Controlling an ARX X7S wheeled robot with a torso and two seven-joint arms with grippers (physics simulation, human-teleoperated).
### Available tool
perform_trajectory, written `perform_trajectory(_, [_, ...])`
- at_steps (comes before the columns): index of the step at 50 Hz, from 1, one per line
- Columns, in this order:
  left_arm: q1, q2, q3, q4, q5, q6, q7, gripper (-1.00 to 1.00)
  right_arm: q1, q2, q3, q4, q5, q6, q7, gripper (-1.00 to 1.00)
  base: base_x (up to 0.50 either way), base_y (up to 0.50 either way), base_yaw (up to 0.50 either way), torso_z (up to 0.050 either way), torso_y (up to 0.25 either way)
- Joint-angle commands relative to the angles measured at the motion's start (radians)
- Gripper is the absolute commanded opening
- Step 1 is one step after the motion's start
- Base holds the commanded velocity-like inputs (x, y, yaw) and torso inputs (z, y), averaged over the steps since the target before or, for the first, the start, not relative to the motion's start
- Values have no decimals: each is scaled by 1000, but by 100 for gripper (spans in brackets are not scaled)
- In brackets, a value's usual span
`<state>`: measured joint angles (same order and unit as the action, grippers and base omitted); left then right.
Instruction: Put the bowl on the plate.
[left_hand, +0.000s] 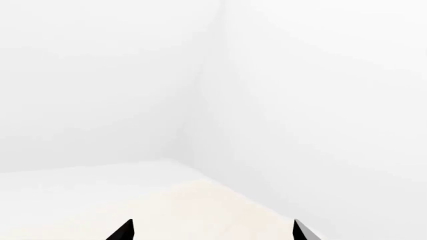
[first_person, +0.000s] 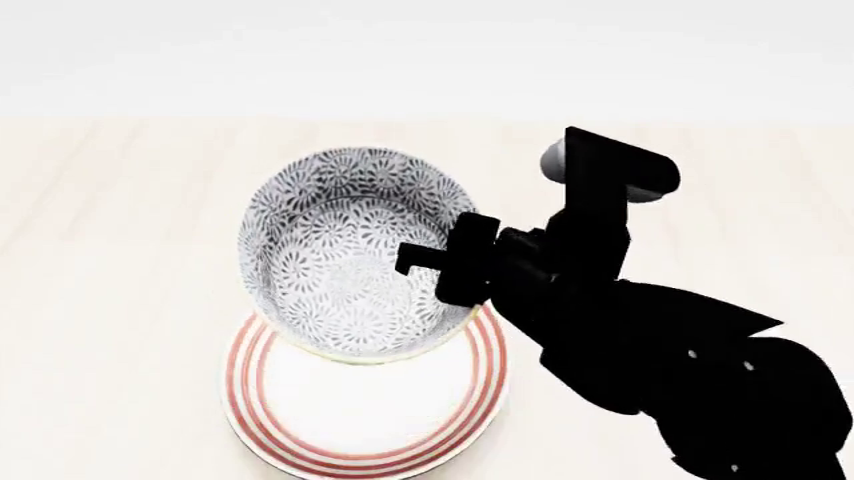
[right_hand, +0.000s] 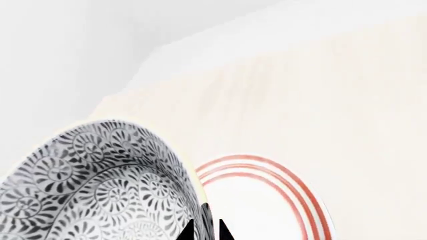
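The bowl (first_person: 340, 250), patterned blue-grey and white, is tilted with its inside facing the head camera. Its lower edge overlaps the far part of the plate (first_person: 360, 420), a white plate with red-orange rings lying flat on the table. I cannot tell whether bowl and plate touch. My right gripper (first_person: 419, 262) is shut on the bowl's right rim. In the right wrist view the two dark fingertips of the right gripper (right_hand: 205, 230) pinch the bowl (right_hand: 93, 185) wall, with the plate (right_hand: 267, 200) behind. My left gripper (left_hand: 212, 231) is open, holds nothing, and faces a bare room corner.
A pale wooden table (first_person: 120, 200) carries the plate and reaches back to a white wall (first_person: 427, 50). My black right arm (first_person: 667, 350) comes in from the lower right. The left arm is out of the head view.
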<state>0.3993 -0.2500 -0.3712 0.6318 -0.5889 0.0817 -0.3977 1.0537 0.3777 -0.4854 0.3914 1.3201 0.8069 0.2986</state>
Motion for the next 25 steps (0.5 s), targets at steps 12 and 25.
perform_trajectory(12, [-25,8,27,-35,1,17,7,100,213,-171,-102,463,-111,-12,-156,-100,0,0,0,0,0])
perform_trajectory(25, [-24,6,35,-36,6,22,5,100,209,-158,-123,415,-116,18,-142,-100,0,0,0,0,1])
